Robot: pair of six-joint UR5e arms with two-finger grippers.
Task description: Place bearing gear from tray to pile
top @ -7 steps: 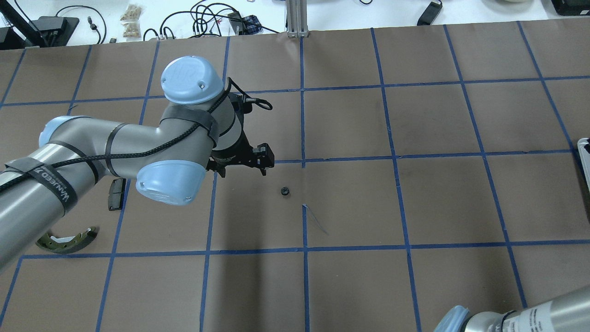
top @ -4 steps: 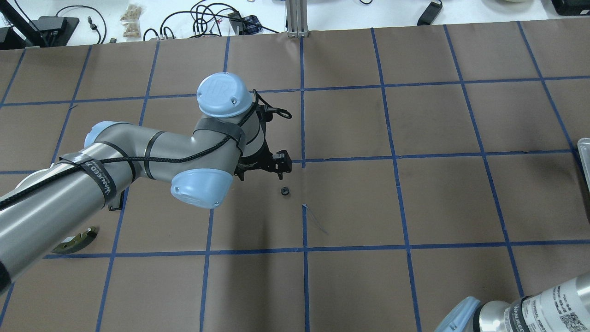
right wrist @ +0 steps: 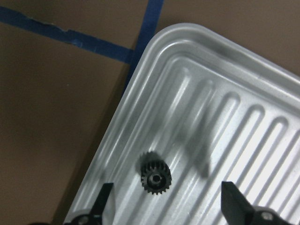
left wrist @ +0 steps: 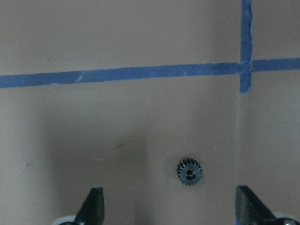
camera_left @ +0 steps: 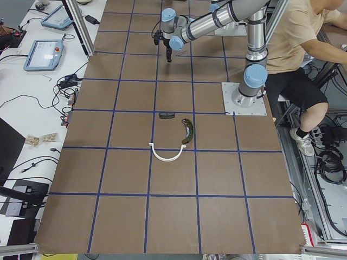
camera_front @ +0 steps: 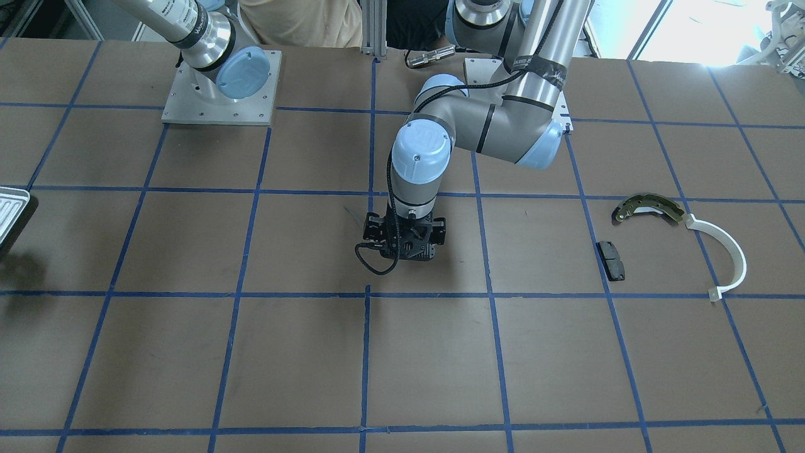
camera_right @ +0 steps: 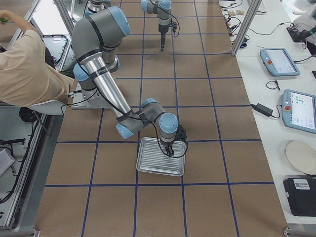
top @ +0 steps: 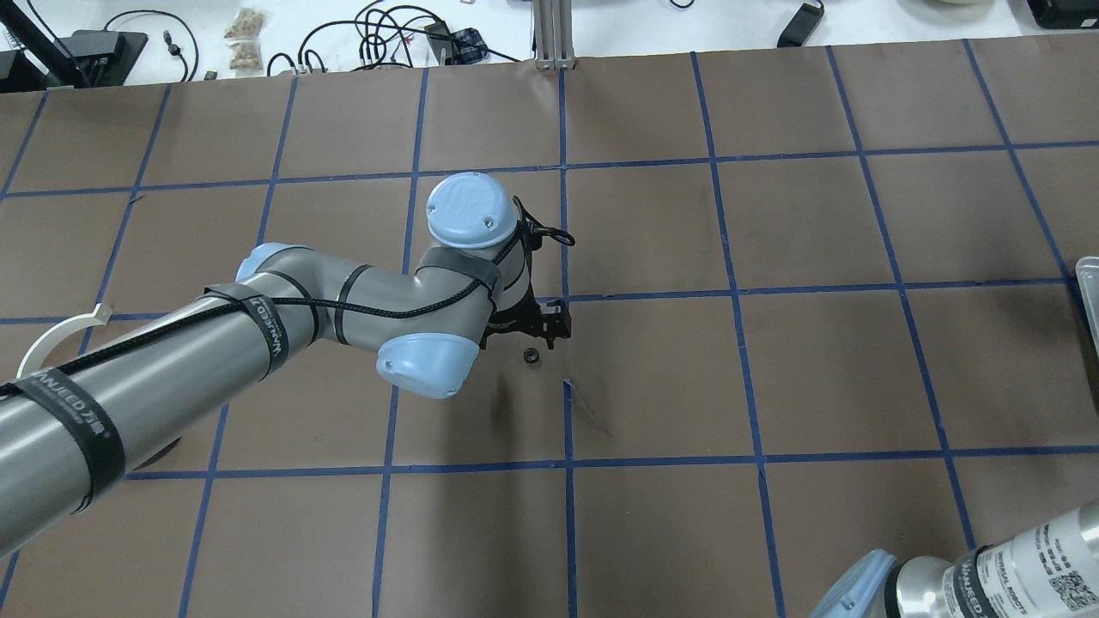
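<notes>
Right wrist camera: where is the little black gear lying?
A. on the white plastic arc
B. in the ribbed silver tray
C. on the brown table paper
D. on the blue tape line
B: the black gear lies on the ribbed floor of the silver tray, near its rounded corner.

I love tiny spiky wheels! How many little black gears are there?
2. One gear lies on the table under the open left gripper; another gear lies in the tray under the open right gripper. More could be hidden behind the arms.
</notes>
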